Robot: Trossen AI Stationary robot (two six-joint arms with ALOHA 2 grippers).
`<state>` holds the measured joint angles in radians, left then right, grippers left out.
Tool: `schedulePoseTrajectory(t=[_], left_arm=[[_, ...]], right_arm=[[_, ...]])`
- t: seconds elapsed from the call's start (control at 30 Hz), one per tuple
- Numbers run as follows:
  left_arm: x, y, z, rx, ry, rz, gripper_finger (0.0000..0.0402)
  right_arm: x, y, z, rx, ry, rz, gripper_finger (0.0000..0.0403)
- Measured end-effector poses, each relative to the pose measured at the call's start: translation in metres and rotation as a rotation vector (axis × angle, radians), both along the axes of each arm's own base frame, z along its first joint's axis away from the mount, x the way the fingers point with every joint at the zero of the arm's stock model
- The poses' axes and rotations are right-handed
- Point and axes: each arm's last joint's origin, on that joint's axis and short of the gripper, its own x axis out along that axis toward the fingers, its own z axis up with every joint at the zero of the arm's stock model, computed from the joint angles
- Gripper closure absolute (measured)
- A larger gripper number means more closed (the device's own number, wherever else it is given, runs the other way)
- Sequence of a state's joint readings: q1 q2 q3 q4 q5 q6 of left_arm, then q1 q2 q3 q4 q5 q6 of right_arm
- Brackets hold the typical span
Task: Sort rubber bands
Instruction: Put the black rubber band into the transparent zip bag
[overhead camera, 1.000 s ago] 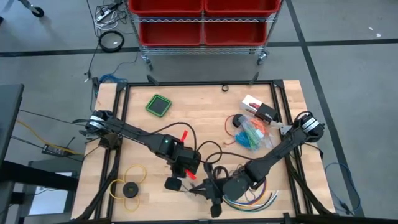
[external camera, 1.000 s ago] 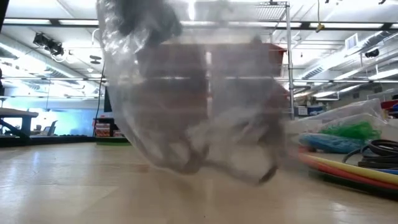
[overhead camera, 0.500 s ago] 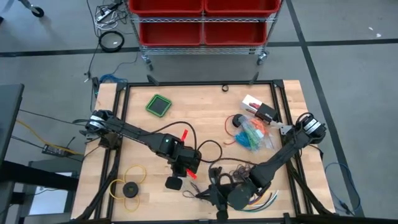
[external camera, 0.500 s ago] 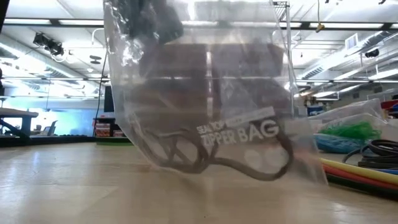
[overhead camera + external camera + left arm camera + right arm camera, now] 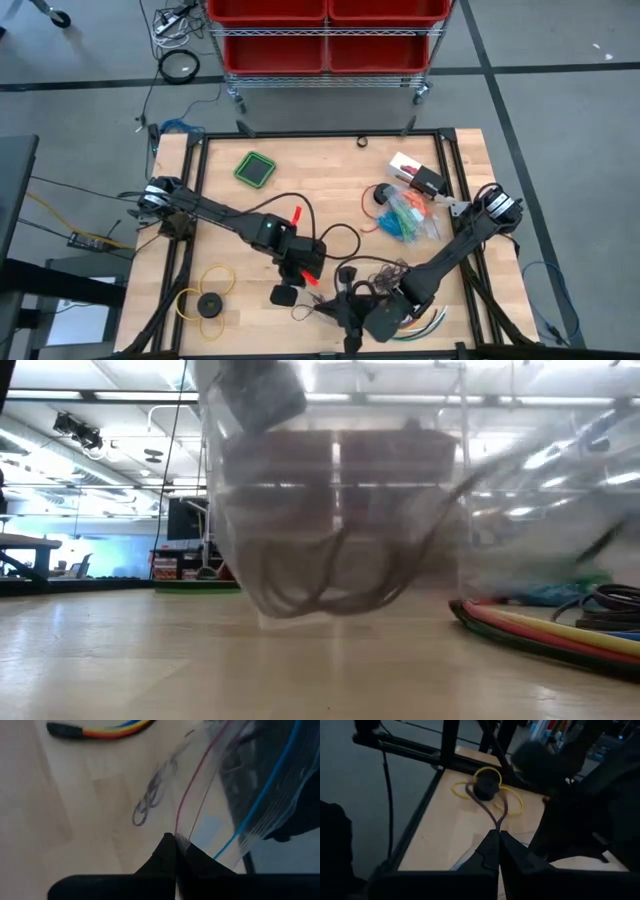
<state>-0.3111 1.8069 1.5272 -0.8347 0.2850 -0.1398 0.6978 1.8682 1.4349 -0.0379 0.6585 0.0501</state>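
Table: wooden top [image 5: 330, 165] in a black frame, grey floor around it, red bins [image 5: 325, 30] on a rack beyond the far edge.
Left gripper [image 5: 296, 282]: near the middle of the table, toward the near edge; fingers pressed together on the edge of a clear zip bag [image 5: 235, 795].
Clear zip bag: hangs just above the wood in the low view [image 5: 330, 510], with dark loops inside at its bottom.
Right gripper [image 5: 347, 310]: at the near edge, just right of the left gripper; fingers pressed together, pinching a dark purple rubber band [image 5: 496, 815] that stretches away from the tips.
Loose dark bands [image 5: 152, 797]: lying on the wood beside the bag.
Coloured rubber bands [image 5: 405, 218]: blue, green and orange bunches in another clear bag, right side of the table, well apart from both grippers.
Cables [image 5: 540, 632]: long multicoloured bundle at the near right.
Yellow ring [image 5: 208, 288]: near left, with a black disc [image 5: 210, 305].
Green square [image 5: 255, 168]: far left of the table.
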Motion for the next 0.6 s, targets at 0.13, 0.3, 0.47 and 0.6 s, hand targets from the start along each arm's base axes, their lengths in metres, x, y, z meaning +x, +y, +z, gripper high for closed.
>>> schedulePoseTrajectory(t=[0.13,0.3,0.47,0.6], left_arm=[[0.003,0.001,0.002,-0.039,-0.017,0.008,0.0401],[0.003,0.002,0.001,-0.042,-0.007,0.012,0.0401],[0.002,0.002,0.001,-0.048,0.0,0.011,0.0401],[0.002,0.002,0.001,-0.055,0.004,0.007,0.0401]], right_arm=[[0.001,0.0,-0.011,-0.006,0.043,-0.029,0.0403],[-0.002,-0.001,-0.017,-0.004,0.082,-0.065,0.0403],[-0.007,-0.003,-0.024,0.05,0.146,-0.113,0.0386],[-0.009,-0.005,-0.027,0.073,0.18,-0.146,0.0346]])
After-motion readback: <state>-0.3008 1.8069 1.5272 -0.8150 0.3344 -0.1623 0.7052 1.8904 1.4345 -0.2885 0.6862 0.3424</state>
